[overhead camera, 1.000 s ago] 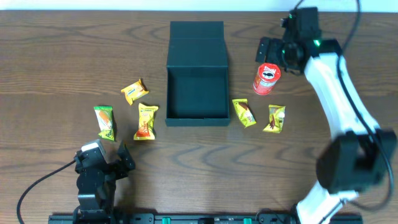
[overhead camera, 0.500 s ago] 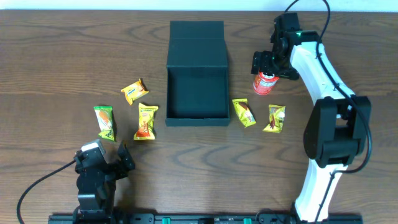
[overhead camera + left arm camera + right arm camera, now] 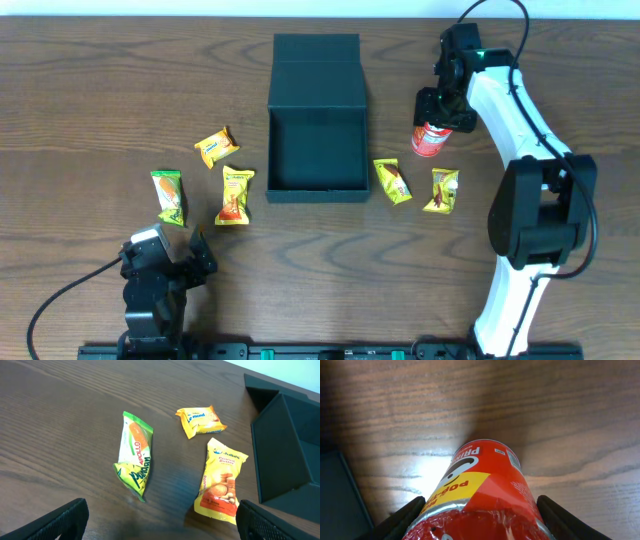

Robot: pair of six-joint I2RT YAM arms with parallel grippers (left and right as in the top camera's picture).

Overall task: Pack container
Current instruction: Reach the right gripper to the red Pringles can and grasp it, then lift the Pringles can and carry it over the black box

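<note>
The container (image 3: pixel 318 190) is a dark teal-black square box, open, with its flap lid (image 3: pixel 316 70) laid back; its side also shows in the left wrist view (image 3: pixel 285 450). A red chips can (image 3: pixel 429 141) stands right of it. My right gripper (image 3: pixel 437 112) is down over the can, and in the right wrist view (image 3: pixel 480 522) both fingers press the sides of the can (image 3: pixel 480 485). My left gripper (image 3: pixel 180 250) is open and empty near the front edge, its fingertips (image 3: pixel 65 520) wide apart.
Left of the box lie a green packet (image 3: pixel 170 196) (image 3: pixel 134 455), a yellow-orange packet (image 3: pixel 235 195) (image 3: pixel 222 480) and a small yellow packet (image 3: pixel 216 146) (image 3: pixel 201 421). Right of the box lie two yellow packets (image 3: pixel 393 181) (image 3: pixel 443 190).
My right gripper came from beside the can's far side to down over its top and closed in on it. The left arm and the packets have not moved.
</note>
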